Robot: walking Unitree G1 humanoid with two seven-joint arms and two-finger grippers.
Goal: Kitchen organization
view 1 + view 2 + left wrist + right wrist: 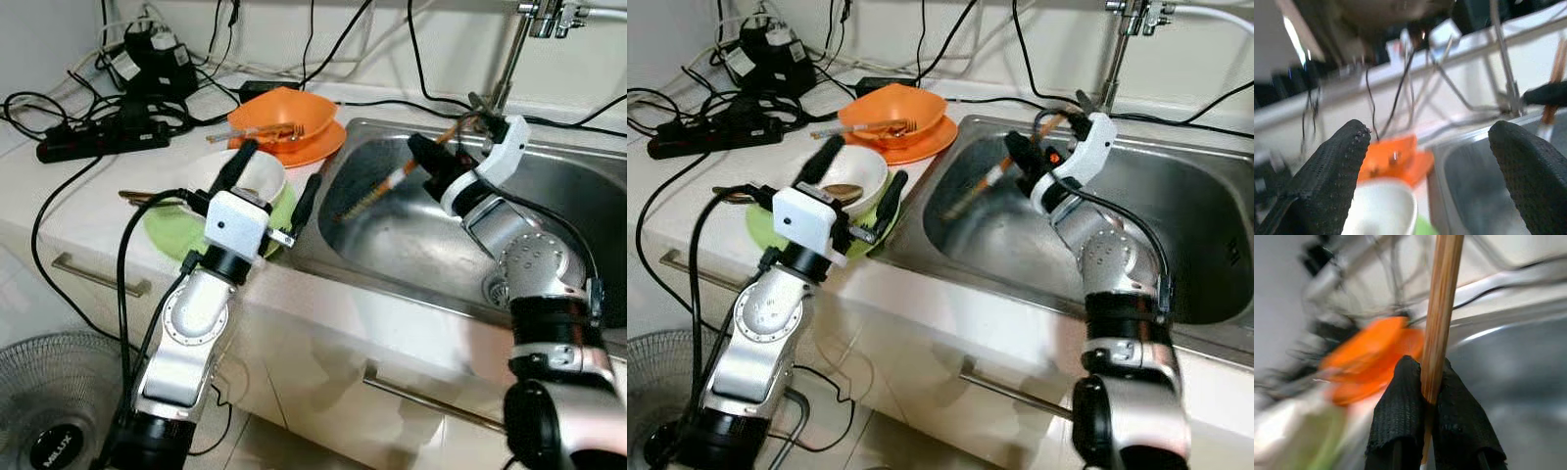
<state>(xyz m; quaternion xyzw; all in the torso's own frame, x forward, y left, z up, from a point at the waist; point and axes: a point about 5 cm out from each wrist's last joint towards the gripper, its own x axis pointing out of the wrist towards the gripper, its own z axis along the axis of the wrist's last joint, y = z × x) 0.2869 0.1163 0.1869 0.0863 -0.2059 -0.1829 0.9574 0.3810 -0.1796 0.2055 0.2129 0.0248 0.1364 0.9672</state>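
Your right gripper (1422,396) has its fingers clamped on the chopsticks (387,186) over the sink (411,245), the left gripper (269,181) gapes empty above the white bowl (257,176) at the worktop's front edge, so most sorting looks undone.

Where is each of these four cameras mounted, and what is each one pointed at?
Left eye view: on the head, looking down at the sink and counter; both arms show.
Right eye view: same scene, from just beside it.
Left wrist view: along the open left gripper, toward the white bowl and orange bowl.
Right wrist view: along the right gripper, clamping a wooden stick.
Both wrist views share the orange bowl.
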